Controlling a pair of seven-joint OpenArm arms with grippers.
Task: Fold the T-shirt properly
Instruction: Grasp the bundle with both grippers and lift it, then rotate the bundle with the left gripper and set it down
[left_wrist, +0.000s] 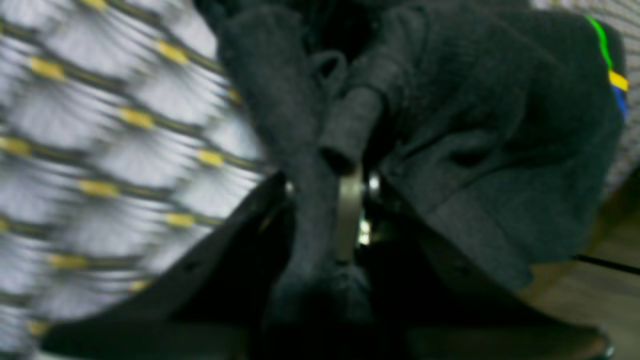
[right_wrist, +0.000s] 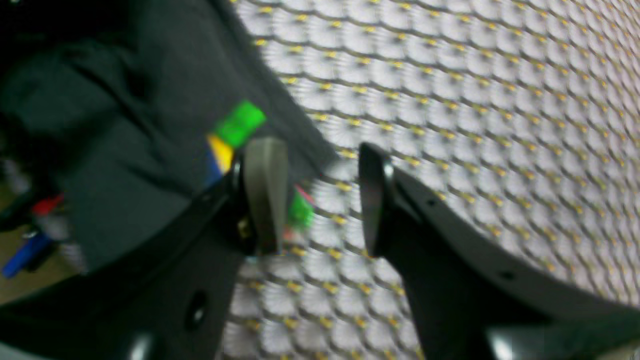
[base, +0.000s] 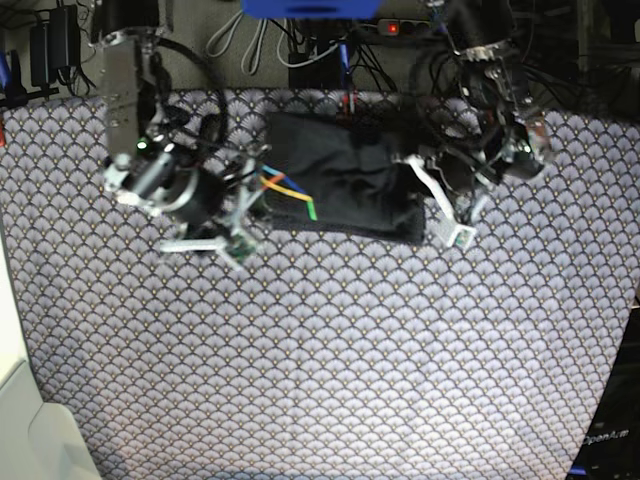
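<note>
blur: left wrist view smeared | hidden: left hand (left_wrist: 345, 210) tips under T-shirt (left_wrist: 490, 150) folds (dark cloth)

grey scallop-print cloth (base: 330, 350) covering the surface, dark t-shirt (base: 340, 185) bunched on it

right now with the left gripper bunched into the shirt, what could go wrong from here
1. The left gripper is pinching a bunched, rolled wad of the T-shirt, not a flat edge; pulling may drag several layers and undo the fold.
2. The right gripper is open beside the logo edge, holding nothing, so that side is unanchored and the whole shirt could slide across the scallop-print cloth.
3. The shirt lies near the table's back edge, beside cables it might snag.
</note>
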